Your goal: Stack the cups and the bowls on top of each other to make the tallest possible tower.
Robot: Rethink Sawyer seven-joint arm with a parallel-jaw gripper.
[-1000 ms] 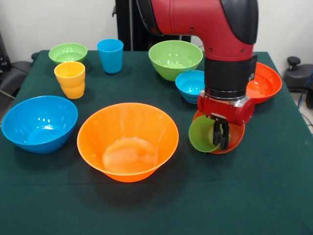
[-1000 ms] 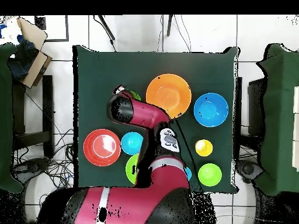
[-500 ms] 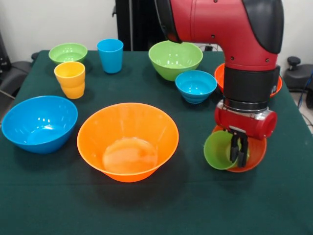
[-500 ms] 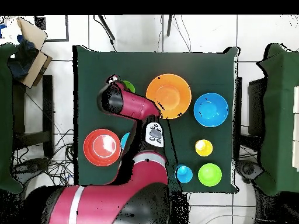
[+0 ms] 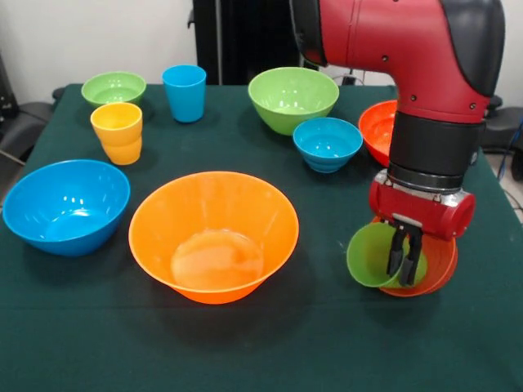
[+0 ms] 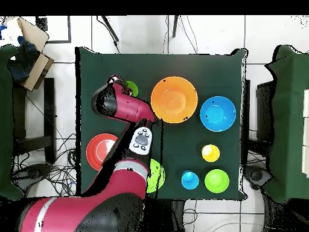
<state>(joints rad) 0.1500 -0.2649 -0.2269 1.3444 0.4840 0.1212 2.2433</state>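
A: Count on the bench [image 5: 245,343]?

B: Three cups: yellow cup [image 5: 118,132], blue cup [image 5: 184,92], and a green cup [image 5: 374,256] tilted on its side. Seven bowls: big orange bowl [image 5: 214,235], big blue bowl [image 5: 65,205], big green bowl [image 5: 292,98], small blue bowl [image 5: 327,143], small green bowl [image 5: 113,87], red bowl [image 5: 380,131], and a small orange bowl [image 5: 437,265] behind the green cup.

A: Gripper?

B: Gripper [image 5: 404,255] clamped over the green cup's rim, one finger inside, near the bench's front right in the front view.

A: Hidden?

B: Arm [image 5: 409,73] covers most of the red bowl. The small orange bowl shows only partly. Overhead, arm hides the small blue bowl. No tower standing.
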